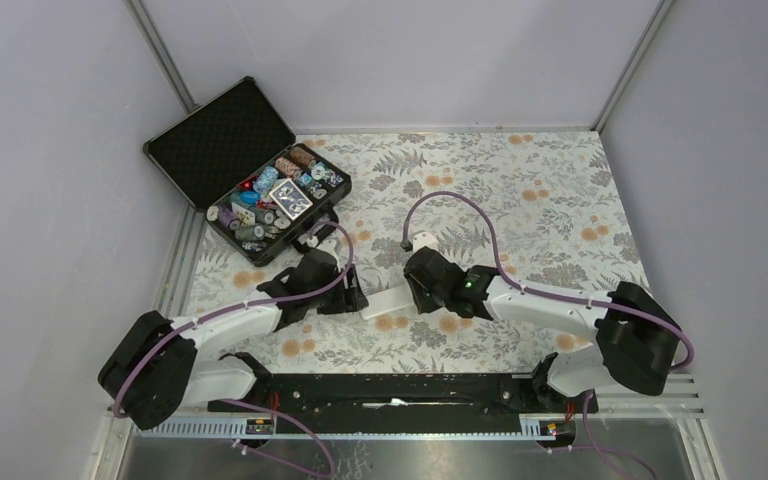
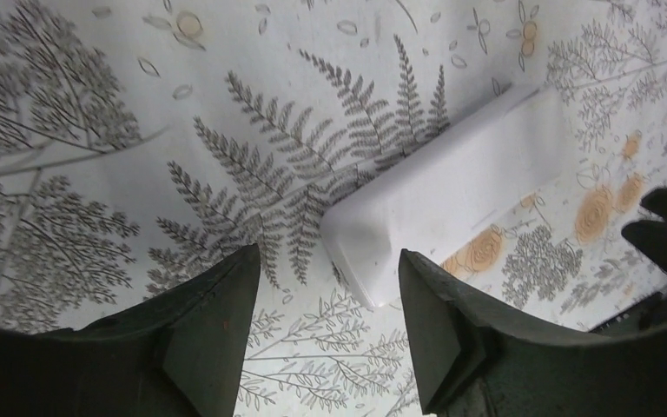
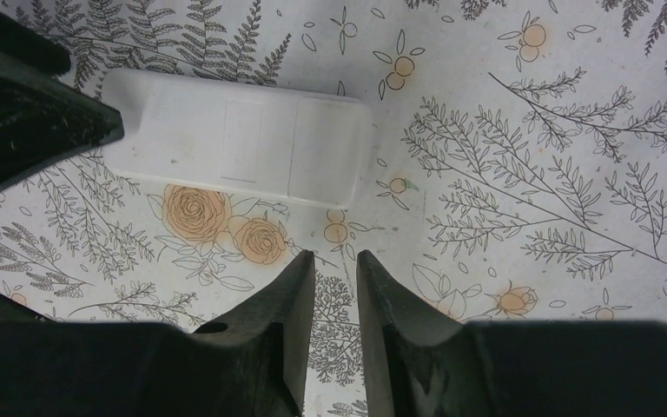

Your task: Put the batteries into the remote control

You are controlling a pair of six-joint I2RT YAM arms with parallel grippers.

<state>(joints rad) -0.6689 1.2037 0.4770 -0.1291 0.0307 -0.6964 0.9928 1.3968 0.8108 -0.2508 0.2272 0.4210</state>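
Observation:
The remote control [image 1: 388, 298] lies flat on the flowered cloth with its plain white back up, between my two grippers. My left gripper [image 1: 348, 296] is at its left end and stands open. In the left wrist view the remote control [image 2: 452, 187] ends just ahead of the left gripper [image 2: 327, 256], and nothing sits between the fingers. My right gripper [image 1: 420, 288] is at the right end. In the right wrist view the right gripper [image 3: 336, 254] hovers just short of the remote control [image 3: 243, 139], jaws a narrow gap apart and empty. The batteries show in no view.
An open black case [image 1: 222, 140] holding spools of thread and a card deck [image 1: 290, 200] stands at the back left. Grey walls enclose the table on three sides. A black rail [image 1: 390, 390] runs along the near edge between the arm bases.

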